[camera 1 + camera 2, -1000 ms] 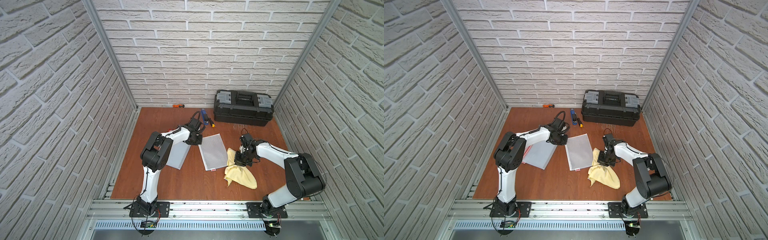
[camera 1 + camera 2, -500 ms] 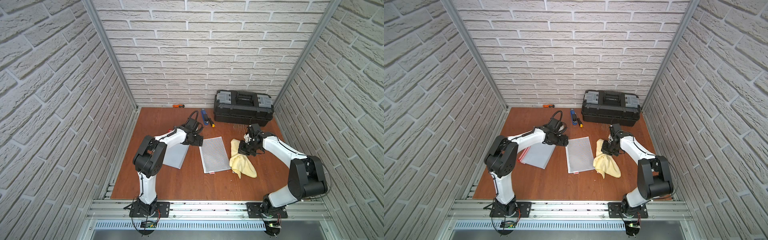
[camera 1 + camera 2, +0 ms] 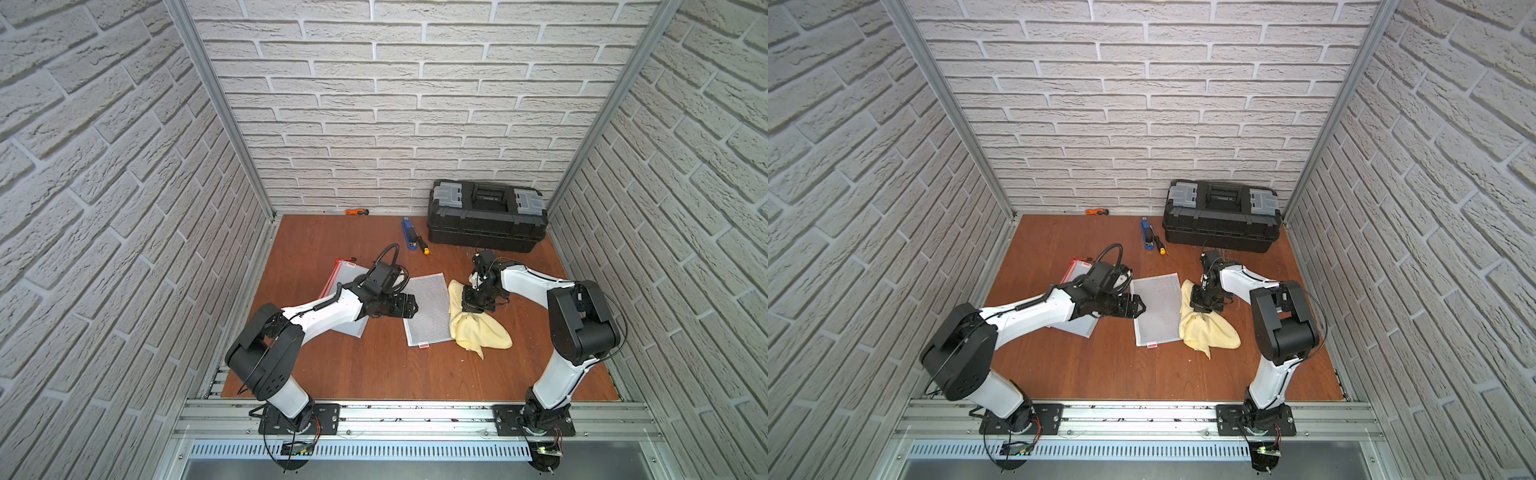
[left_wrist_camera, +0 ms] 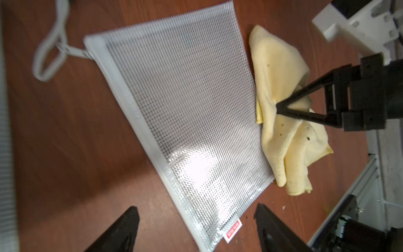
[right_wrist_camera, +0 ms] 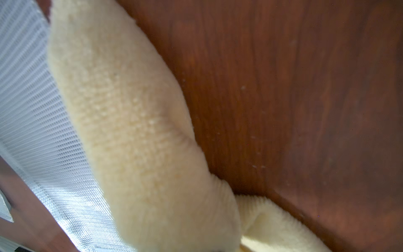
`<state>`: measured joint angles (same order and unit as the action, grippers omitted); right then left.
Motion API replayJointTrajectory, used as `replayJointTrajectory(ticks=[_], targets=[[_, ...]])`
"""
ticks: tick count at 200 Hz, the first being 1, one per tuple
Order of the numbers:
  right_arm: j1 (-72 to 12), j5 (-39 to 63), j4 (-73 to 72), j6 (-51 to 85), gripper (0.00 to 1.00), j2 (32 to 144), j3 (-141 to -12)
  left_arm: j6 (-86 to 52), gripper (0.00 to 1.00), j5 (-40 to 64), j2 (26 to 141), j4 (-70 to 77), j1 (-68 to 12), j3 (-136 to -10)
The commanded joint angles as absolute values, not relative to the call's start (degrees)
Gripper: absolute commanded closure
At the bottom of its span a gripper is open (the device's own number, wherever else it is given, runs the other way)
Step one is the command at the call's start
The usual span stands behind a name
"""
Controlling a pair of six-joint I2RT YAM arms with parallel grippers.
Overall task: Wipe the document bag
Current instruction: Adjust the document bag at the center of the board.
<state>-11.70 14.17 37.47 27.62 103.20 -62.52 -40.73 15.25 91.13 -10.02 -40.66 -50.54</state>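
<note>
Both top views: document bag flat on the table, yellow cloth touching its edge. Left wrist: left gripper spread wide over the bag, right gripper pinching the cloth. Right wrist: cloth beside bag; wiping looks barely started.

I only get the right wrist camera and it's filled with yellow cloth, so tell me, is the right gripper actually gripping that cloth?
Observer: Yes. The left wrist view shows the right gripper shut on a fold of the yellow cloth.
Operator: Is the left arm pinning the mesh bag down?
Observer: No. In a top view the left gripper hovers open over the edge of the mesh bag farthest from the cloth, gripping nothing.
Operator: Anything else close by?
Observer: A second bag with a red edge lies partly under the left arm.
</note>
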Motion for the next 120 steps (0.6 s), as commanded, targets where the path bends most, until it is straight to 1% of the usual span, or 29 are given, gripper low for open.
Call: replayJointTrajectory(ticks=[1,25,51,78,120], targets=[[-12.8,13.8,36.6,26.9,0.97,105.4,-62.2,-49.2,0.19,17.7,91.7,2.2,-40.8,-44.8],[-12.9,13.6,36.7,27.1,0.97,105.0,-62.0,-52.6,0.21,17.1,91.2,7.5,-41.0,-41.9],[-13.1,13.6,36.6,27.3,0.97,105.0,-61.8,-54.8,0.24,18.5,94.4,11.0,-41.5,-41.6],[-13.5,13.8,36.6,27.5,0.97,105.0,-61.6,-58.7,0.29,20.2,99.1,18.4,-42.3,-40.7],[-13.9,13.8,36.6,27.6,0.97,105.3,-61.3,-60.0,0.38,20.2,100.8,21.3,-43.0,-40.7]])
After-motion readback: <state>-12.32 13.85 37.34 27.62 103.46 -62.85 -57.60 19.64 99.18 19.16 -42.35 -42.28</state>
